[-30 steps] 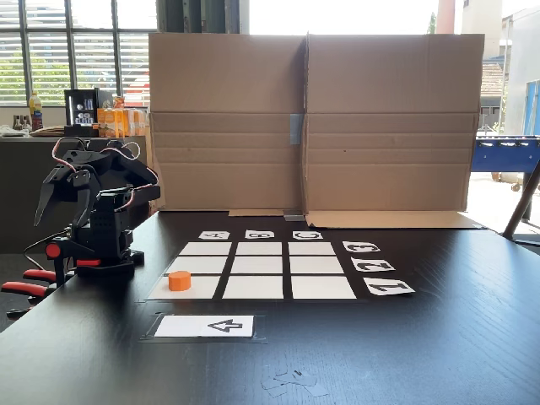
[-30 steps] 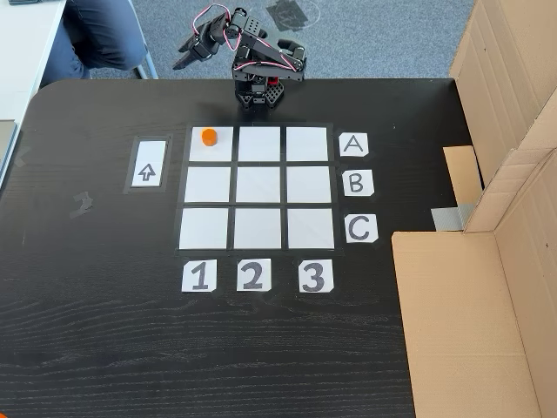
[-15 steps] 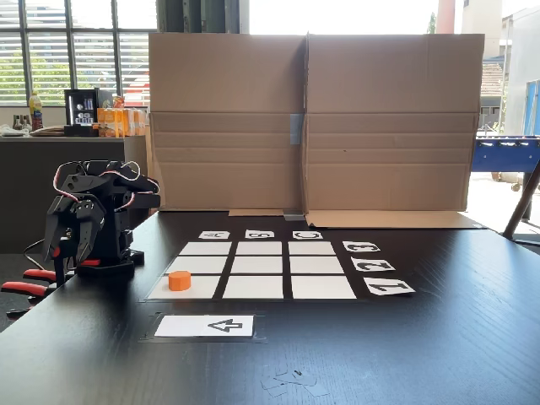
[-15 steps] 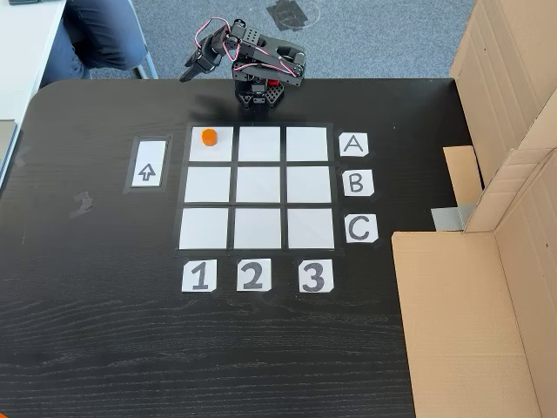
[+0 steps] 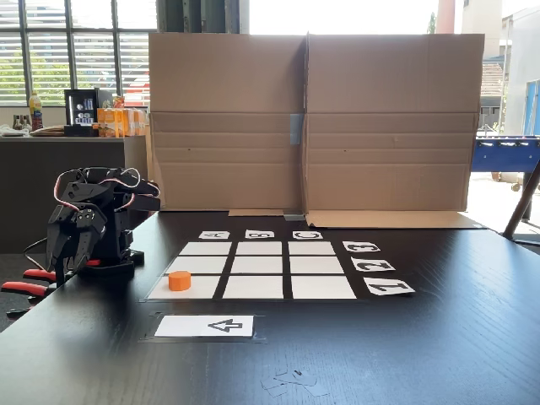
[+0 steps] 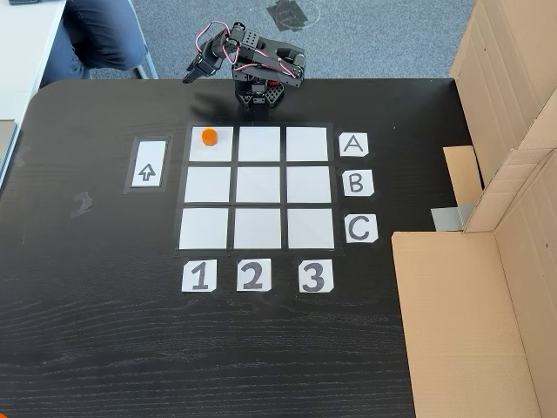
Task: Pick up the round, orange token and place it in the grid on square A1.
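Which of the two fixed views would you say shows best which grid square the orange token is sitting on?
The fixed view from above: the token sits in the grid's corner cell, row A, column 1, labels readable. The low fixed view shows the token side-on, labels foreshortened.

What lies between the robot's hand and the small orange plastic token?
In a fixed view, only bare black table separates the hand from the small orange plastic token.

1. The small black plastic robot arm (image 5: 93, 221) is built from blocky, angular segments.
2. Thin looped red and white wires (image 5: 99, 175) run over its upper segments; they also show in a fixed view from above (image 6: 211, 28).
3. Its black two-finger gripper (image 5: 61, 263) ends in narrow pointed fingers.
4. A black square base (image 6: 258, 94) carries small red details.
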You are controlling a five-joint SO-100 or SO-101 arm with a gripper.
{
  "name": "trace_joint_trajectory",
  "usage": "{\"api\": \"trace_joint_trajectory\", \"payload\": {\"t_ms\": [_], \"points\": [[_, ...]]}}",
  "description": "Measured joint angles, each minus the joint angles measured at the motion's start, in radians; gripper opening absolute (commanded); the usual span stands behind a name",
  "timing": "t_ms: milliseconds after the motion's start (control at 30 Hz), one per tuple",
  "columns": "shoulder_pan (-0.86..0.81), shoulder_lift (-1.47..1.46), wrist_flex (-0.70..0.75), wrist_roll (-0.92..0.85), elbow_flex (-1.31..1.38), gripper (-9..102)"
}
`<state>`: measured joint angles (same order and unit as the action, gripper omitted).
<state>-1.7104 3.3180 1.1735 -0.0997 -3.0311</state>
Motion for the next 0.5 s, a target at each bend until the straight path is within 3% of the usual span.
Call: {"api": "trace_joint_trajectory", "payload": {"t_ms": [500], "points": [[-0.002, 0.0, -0.026, 0.0, -0.018, 11]]}}
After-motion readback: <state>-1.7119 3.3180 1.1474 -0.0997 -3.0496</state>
